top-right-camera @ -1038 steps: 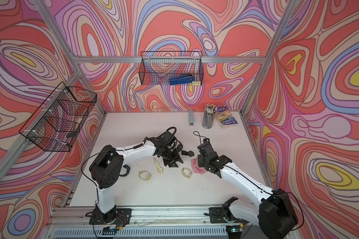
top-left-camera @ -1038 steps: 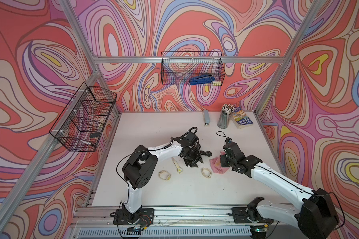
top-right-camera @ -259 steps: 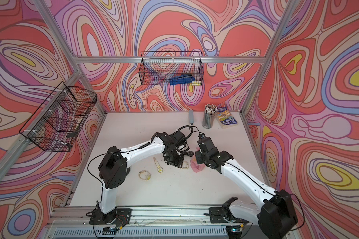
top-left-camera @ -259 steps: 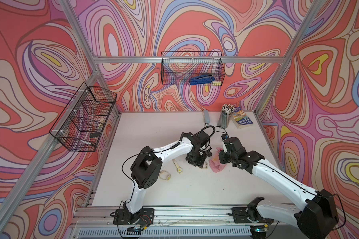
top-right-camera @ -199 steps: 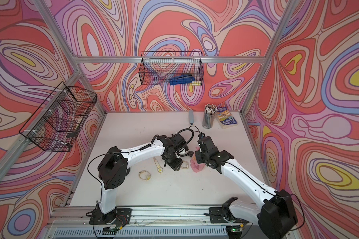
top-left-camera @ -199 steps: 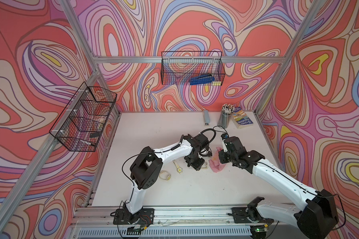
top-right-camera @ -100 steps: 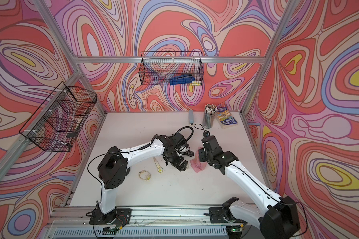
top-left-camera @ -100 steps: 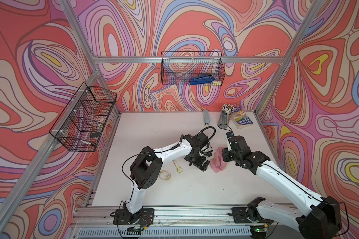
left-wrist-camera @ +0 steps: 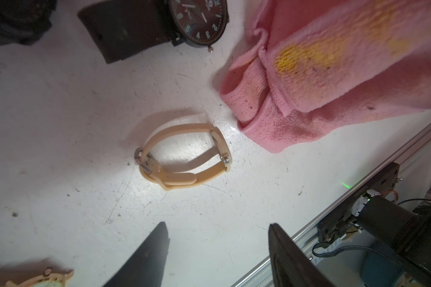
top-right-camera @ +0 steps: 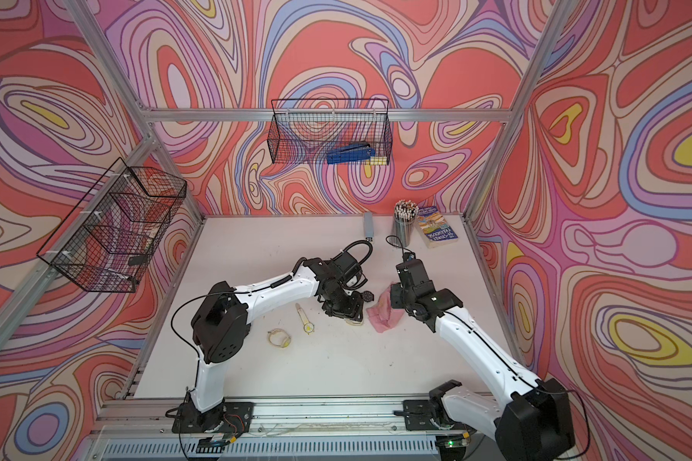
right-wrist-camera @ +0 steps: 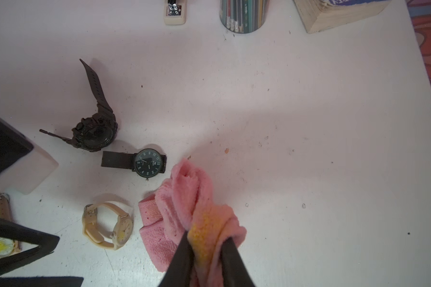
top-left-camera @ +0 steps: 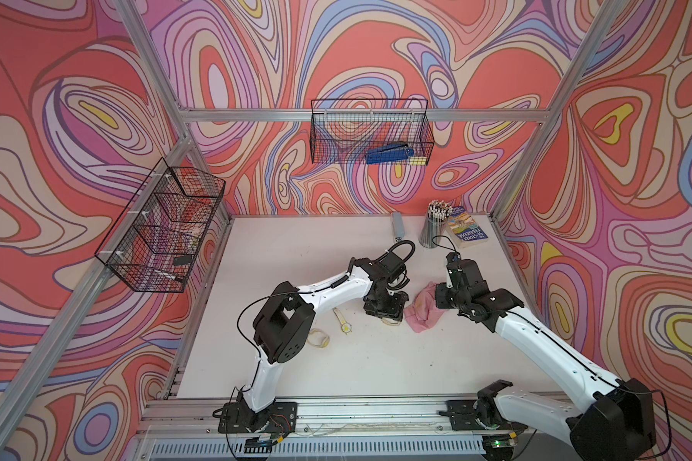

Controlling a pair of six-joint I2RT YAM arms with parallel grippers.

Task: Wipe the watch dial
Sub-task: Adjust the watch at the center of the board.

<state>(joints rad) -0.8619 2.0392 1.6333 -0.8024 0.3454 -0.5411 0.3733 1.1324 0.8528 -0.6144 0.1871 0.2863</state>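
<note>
Left gripper [left-wrist-camera: 217, 225] empty, jaws apart. Beige watch [left-wrist-camera: 184, 156] lies on its side just ahead of the tips, strap buckled. Right gripper [right-wrist-camera: 205, 241] pinches pink cloth [right-wrist-camera: 184, 198], just beside the watch. Watch probably light, strap floppy, glass slick: grip across the case rim.

Robot lab cell — aluminium frame [top-left-camera: 256, 115], swirl-patterned walls [top-left-camera: 356, 52].

You are looking at a surface [top-left-camera: 296, 247] where the cloth [top-left-camera: 422, 309] is lying near the middle, with the looped watch [right-wrist-camera: 107, 225] sitting just beside it on the left. Behind that watch the round-dial watch [right-wrist-camera: 148, 162] is lying flat, and the sport watch [right-wrist-camera: 95, 133] is resting further back and left. The pencil cup [top-left-camera: 432, 231] is standing at the back, between the stapler [top-left-camera: 397, 225] and the book [top-left-camera: 466, 231].
</note>
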